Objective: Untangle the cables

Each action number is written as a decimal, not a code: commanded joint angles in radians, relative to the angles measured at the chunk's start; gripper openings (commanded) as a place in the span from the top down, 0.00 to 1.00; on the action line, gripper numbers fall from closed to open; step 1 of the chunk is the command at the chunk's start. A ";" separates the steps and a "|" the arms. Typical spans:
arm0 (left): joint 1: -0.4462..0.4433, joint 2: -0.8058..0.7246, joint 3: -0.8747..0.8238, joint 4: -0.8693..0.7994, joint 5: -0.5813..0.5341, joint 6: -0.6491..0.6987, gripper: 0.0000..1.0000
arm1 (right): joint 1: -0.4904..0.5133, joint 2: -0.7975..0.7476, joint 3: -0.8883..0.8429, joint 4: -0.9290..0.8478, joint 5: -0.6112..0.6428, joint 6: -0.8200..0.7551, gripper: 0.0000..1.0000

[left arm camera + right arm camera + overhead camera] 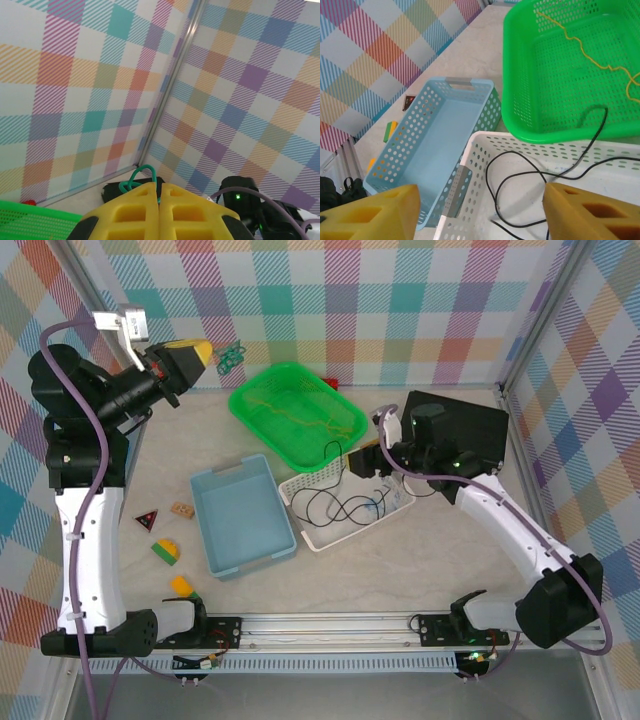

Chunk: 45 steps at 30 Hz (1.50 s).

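My left gripper (205, 352) is raised high at the back left, near the checked wall. Its yellow fingers (135, 210) are shut on a loop of the dark green cable (146, 174), which sticks out beyond the fingertips (232, 357). The black cable (345, 508) lies in loose loops in the white basket (300, 485), one end reaching toward the green basket. Just above the white basket hangs my right gripper (480, 215), open, with the black cable (540, 175) lying below it, between the fingers and ungripped. The yellow cable (580, 40) lies in the green basket (520, 75).
An empty blue basket (240, 515) stands left of the white one. Small toy blocks (165, 550) lie at the near left. A black flat object (470, 420) sits at the back right behind the right arm. Walls close in the back and both sides.
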State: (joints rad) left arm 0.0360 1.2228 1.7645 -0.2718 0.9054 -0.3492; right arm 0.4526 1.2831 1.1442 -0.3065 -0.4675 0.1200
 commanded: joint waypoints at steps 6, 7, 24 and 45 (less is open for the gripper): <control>-0.028 0.021 -0.074 0.098 0.201 -0.076 1.00 | -0.005 -0.056 0.120 0.000 -0.218 -0.101 0.36; -0.040 0.018 -0.082 0.072 0.210 -0.057 1.00 | -0.006 -0.055 0.141 -0.004 -0.260 -0.100 0.38; -0.412 0.135 -0.066 -0.408 0.055 0.258 1.00 | 0.059 0.028 0.422 -0.239 -0.370 -0.060 0.44; -0.485 0.218 -0.023 -0.374 0.042 0.250 1.00 | 0.137 0.161 0.547 -0.447 -0.255 -0.190 0.74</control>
State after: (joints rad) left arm -0.4427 1.4353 1.7138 -0.6746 0.9482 -0.1074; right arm 0.5789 1.4418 1.6768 -0.7364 -0.7345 -0.0608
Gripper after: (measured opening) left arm 0.057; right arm 0.284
